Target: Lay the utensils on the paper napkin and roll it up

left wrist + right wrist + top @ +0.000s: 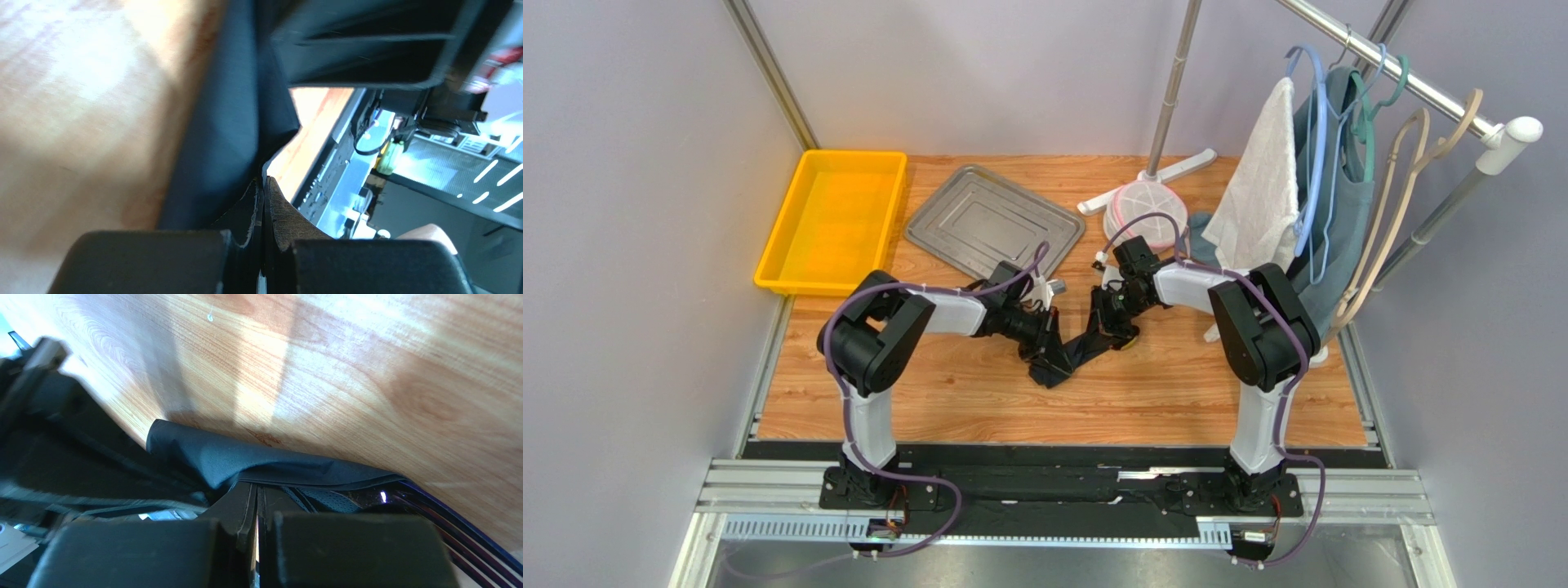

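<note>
The paper napkin [1070,354] is a crumpled black sheet, partly folded, at the middle of the wooden table. My left gripper [1048,333] comes from the left and is shut on its edge. In the left wrist view the jaws [264,181] are pressed together on the dark sheet [221,122]. My right gripper [1114,321] comes from the right. In the right wrist view it [256,489] is shut on a fold of the napkin [245,456]. The purple fork's tines [460,536] stick out from under that fold. The spoon is hidden.
A grey metal tray [995,221] and a yellow bin [832,221] lie at the back left. A white bowl [1144,208] sits at the back. A clothes rack with a white towel [1259,184] and hangers stands at the back right.
</note>
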Robot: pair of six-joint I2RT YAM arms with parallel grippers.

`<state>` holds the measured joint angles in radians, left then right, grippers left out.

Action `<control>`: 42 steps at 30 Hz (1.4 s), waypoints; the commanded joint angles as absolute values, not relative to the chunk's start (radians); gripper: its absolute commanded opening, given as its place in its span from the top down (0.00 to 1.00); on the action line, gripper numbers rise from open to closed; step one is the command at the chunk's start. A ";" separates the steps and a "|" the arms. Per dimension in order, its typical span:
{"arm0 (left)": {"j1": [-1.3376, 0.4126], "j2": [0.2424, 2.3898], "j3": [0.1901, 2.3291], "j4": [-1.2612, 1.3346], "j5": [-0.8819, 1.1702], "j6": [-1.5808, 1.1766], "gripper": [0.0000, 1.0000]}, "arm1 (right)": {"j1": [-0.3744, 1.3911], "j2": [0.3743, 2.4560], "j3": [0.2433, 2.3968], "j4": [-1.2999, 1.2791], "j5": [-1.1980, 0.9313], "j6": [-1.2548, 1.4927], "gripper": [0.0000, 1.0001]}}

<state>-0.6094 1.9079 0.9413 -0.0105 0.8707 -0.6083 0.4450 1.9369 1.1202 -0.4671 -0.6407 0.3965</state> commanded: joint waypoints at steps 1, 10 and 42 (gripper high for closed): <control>-0.623 1.962 0.910 0.127 0.903 -0.652 0.98 | 0.457 1.991 1.101 -0.469 -0.486 0.373 1.00; -0.606 2.048 0.879 0.081 0.867 -0.609 1.00 | 0.456 1.944 1.140 -0.512 -0.540 0.307 1.00; -0.641 2.011 0.939 -0.129 0.660 -0.468 1.00 | 0.430 1.936 1.307 -0.644 -0.620 0.330 0.85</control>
<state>-0.6212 1.9823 0.9718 -0.0238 0.8654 -0.5541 0.4240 1.9343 1.2854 -0.6556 -0.6270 0.3260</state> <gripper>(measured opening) 0.009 0.156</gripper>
